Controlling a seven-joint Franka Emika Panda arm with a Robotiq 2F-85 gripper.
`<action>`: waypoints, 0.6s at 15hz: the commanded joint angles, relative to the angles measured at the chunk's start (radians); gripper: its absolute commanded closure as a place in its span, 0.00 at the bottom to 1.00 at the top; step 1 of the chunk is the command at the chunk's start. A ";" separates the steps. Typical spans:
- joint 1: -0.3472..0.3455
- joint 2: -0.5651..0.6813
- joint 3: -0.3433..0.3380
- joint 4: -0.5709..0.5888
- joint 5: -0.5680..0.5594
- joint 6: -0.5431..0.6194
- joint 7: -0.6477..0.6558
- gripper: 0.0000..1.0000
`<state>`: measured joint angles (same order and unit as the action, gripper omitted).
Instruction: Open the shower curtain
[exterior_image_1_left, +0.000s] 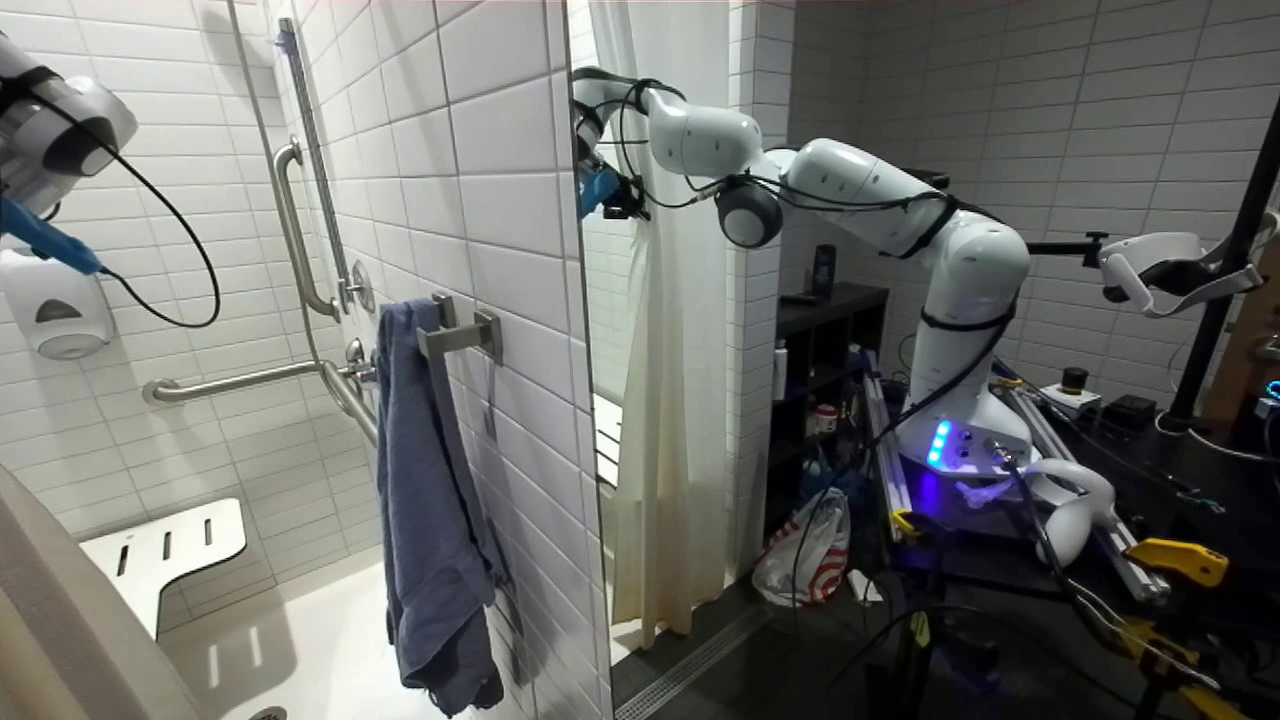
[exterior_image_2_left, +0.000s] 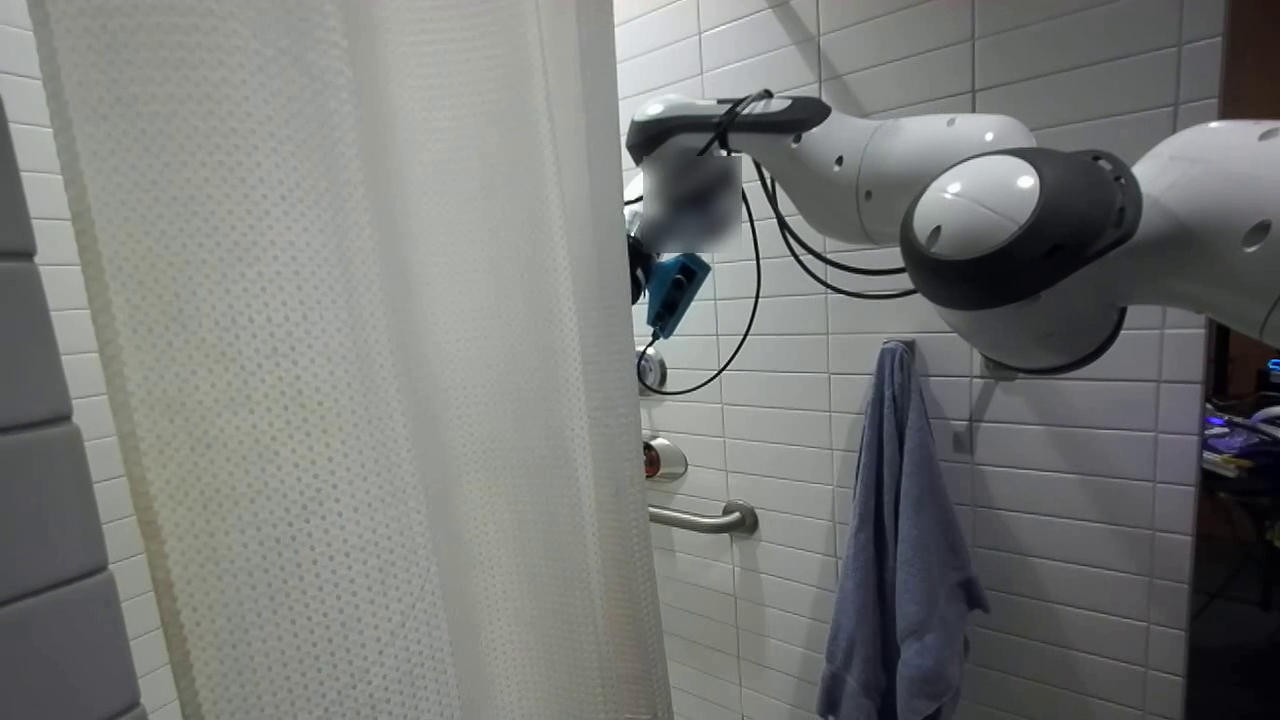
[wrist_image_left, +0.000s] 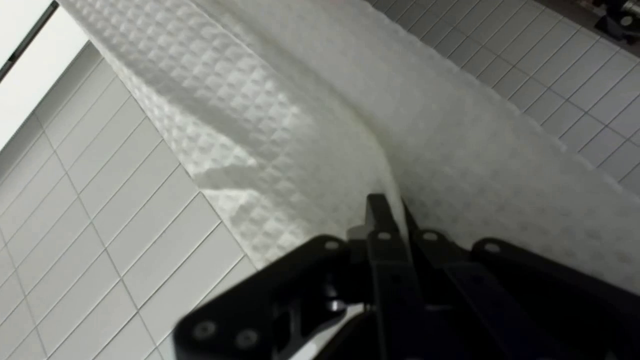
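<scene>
My claw (wrist_image_left: 393, 211) is clamped on a fold of the shower curtain (exterior_image_2_left: 380, 360), which hangs upright and spreads either side of it. I judge the pull must run sideways, across that length.

Blue-grey towel (exterior_image_1_left: 432, 520) on white tiled wall (exterior_image_1_left: 510, 190).

One shower curtain (exterior_image_2_left: 340, 370), one towel (exterior_image_1_left: 430, 520), one arm (exterior_image_1_left: 868, 178) — one dispenser (exterior_image_1_left: 60, 306).
</scene>
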<state>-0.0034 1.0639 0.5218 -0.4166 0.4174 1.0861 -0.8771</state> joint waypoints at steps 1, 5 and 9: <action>0.010 0.007 -0.011 -0.050 -0.031 -0.004 -0.025 1.00; 0.004 0.006 -0.006 -0.051 -0.031 -0.013 -0.024 1.00; 0.037 0.056 -0.037 0.112 0.032 -0.061 0.016 0.98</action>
<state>-0.0074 1.0638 0.5301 -0.4245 0.4174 1.0761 -0.8773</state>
